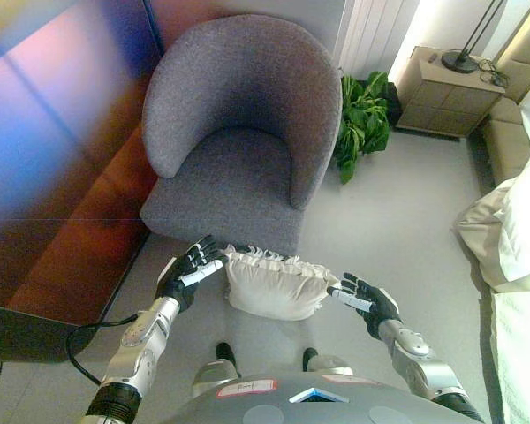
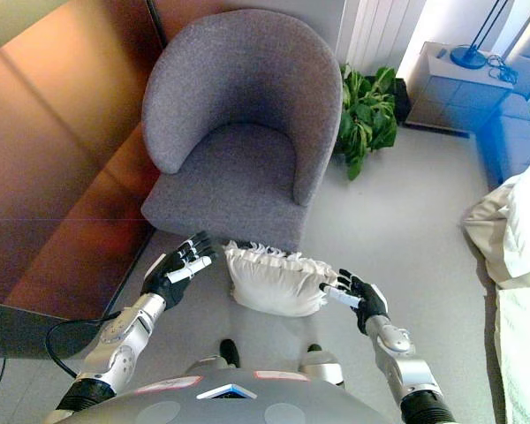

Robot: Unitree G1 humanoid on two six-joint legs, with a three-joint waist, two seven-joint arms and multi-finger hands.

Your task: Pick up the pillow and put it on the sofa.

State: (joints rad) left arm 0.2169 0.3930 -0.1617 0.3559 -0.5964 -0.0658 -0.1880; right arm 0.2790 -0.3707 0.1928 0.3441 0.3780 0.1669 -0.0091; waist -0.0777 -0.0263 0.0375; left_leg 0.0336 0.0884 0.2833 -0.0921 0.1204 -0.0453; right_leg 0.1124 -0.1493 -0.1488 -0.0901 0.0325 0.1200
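On the floor, directly in front of the grey armchair (image 1: 238, 132) that serves as the sofa, lies the white pillow (image 1: 274, 284), with a frilled edge along its far side and its near face bulging outward. The left robot hand (image 1: 190, 268) is positioned at the pillow's left end, fingers straight and spread, at or just beside the fabric; the right robot hand (image 1: 364, 299) is at the right end, fingers likewise extended, tips at the corner. Neither hand is closed on anything. The pillow appears light, soft and compressible, so it should yield under pressure rather than resist; a one-sided pinch would likely let it sag or fold. The recommended hold is a two-sided squeeze, palms pressed inward against the opposite ends below the frill, with enough compression to prevent slipping. The seat of the armchair is unoccupied and close behind the pillow. A potted plant (image 1: 364, 119) stands to the right of the chair, well clear of the lift path.
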